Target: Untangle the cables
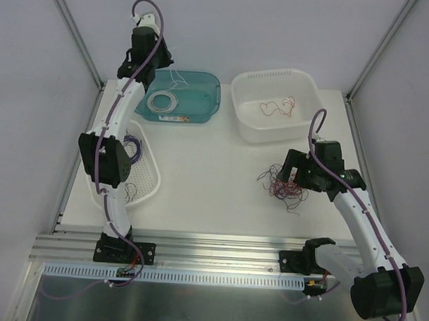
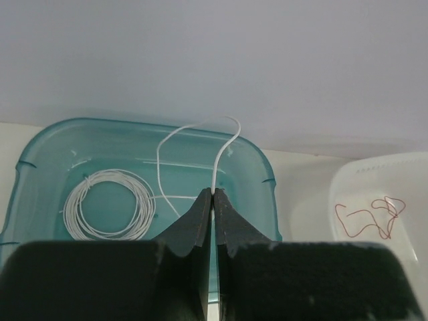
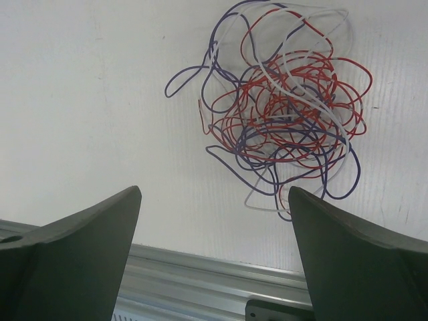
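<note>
Your left gripper (image 2: 214, 197) has its fingers pinched together on a thin white wire (image 2: 214, 177) over the teal bin (image 2: 40, 154) (the wire's lower end is hidden between them). Your right gripper (image 3: 214, 194) hangs, fingers wide apart, above the clump of cables (image 3: 281, 107) on the table (image 3: 80, 100). From above, the arm covers part of the clump.

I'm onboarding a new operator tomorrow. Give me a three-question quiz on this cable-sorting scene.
1. True or false: the right gripper is shut on the tangled clump.
2. What colour is the loose wire in the white tub? A purple, B red, C white.
3. Fill in: the left gripper pinches a ___ strand.
Key: 1 false, it is open; 2 B; 3 white.
</note>
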